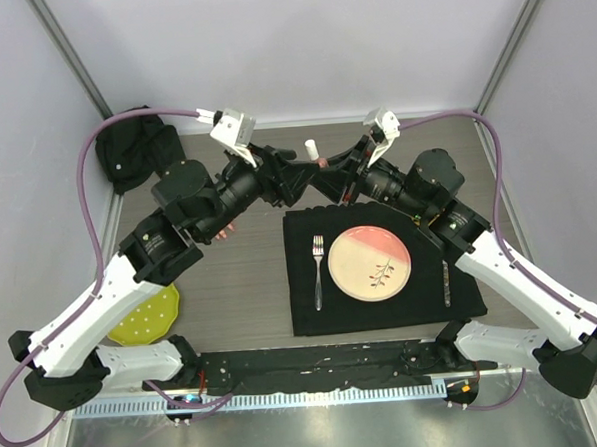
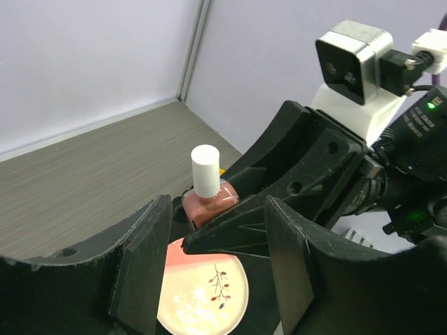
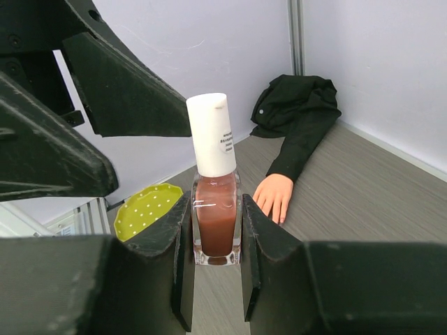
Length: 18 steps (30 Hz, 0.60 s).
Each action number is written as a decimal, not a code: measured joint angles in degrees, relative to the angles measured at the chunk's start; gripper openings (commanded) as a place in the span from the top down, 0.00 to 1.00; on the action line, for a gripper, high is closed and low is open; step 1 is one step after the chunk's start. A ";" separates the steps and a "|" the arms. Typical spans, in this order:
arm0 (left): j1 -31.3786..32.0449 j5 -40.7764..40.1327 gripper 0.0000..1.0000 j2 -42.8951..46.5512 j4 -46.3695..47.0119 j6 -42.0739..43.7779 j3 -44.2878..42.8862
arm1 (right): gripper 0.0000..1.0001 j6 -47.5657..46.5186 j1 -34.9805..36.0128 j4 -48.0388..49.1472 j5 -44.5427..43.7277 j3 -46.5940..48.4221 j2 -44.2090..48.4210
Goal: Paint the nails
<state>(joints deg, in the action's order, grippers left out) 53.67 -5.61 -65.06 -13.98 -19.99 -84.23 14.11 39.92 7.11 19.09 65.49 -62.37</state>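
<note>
My right gripper is shut on a polish bottle of brownish-red lacquer with a white cap, held upright above the table. My left gripper faces it with jaws apart and nothing between them; its fingers sit just left of the cap. From above, both grippers meet at the back centre, with the cap sticking up between them. The pale mannequin hand lies palm down on the table in a black sleeve. Its nails are too small to make out.
A black placemat near the front carries a pink-and-cream plate, a fork and a knife. A yellow-green dotted plate lies at the front left. White walls close in the back and both sides.
</note>
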 measured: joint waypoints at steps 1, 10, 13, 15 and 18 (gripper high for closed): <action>0.07 -0.42 0.44 -0.17 0.09 0.07 -0.07 | 0.99 -0.07 0.09 0.00 0.00 0.00 0.04; 0.22 -4.50 0.53 -3.39 0.33 -0.52 -3.45 | 0.99 -0.22 0.46 -0.04 0.04 0.00 0.79; 0.22 -4.92 0.54 -3.96 0.33 -0.85 -3.93 | 0.99 -0.22 0.52 -0.02 0.07 0.00 1.03; 0.22 -4.90 0.55 -4.22 0.31 -1.11 -3.93 | 0.98 -0.22 0.52 -0.02 0.07 0.00 1.05; 0.22 -4.79 0.55 -4.55 0.26 -1.86 -3.93 | 0.99 -0.22 0.52 -0.02 0.09 0.00 1.05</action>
<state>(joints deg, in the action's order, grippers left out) 53.89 -10.39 -69.60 -13.72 -21.85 -88.16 13.89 40.45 7.09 19.18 65.49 -61.32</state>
